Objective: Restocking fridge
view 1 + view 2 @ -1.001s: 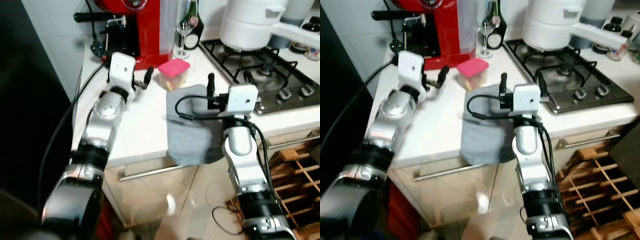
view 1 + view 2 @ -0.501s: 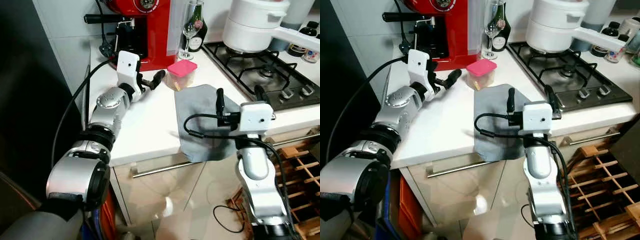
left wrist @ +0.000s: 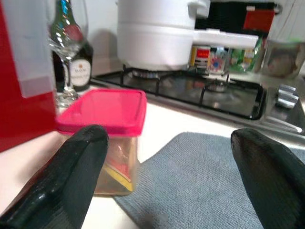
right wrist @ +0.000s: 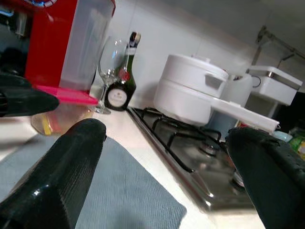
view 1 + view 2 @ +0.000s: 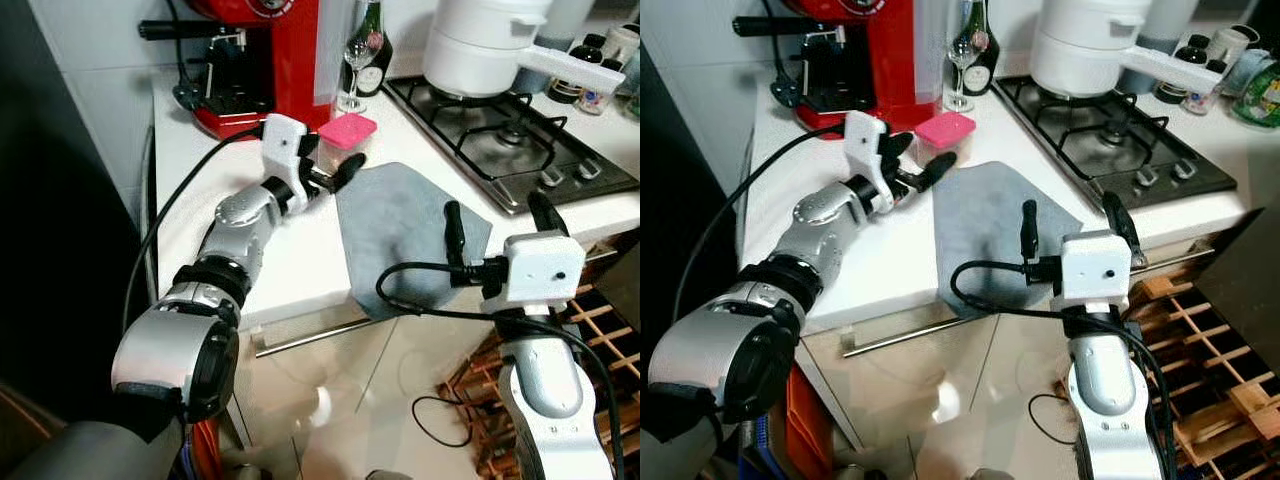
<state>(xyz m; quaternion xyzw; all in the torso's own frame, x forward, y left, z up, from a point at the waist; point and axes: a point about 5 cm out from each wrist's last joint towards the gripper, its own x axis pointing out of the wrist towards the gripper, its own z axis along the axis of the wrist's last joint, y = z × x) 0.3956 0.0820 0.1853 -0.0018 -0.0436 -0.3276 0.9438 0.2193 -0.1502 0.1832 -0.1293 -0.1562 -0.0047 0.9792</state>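
Left eye view: we reach our left gripper (image 5: 333, 172), fingers spread, at the pink-lidded container (image 5: 346, 141) near the counter's (image 5: 200, 190) back edge.
Our left arm stretches forward over the counter, its open fingers just before the container, which sits beside the grey cloth (image 5: 400, 230). Our right gripper (image 5: 497, 222) hovers open just right of the cloth at the counter's front edge, forearm upright.

You're facing a white kitchen counter (image 5: 300, 250) against a white tiled wall (image 5: 100, 60) (glossy cream cabinet doors (image 5: 330, 400) below), with a wooden wine rack (image 5: 590, 310) to its right.
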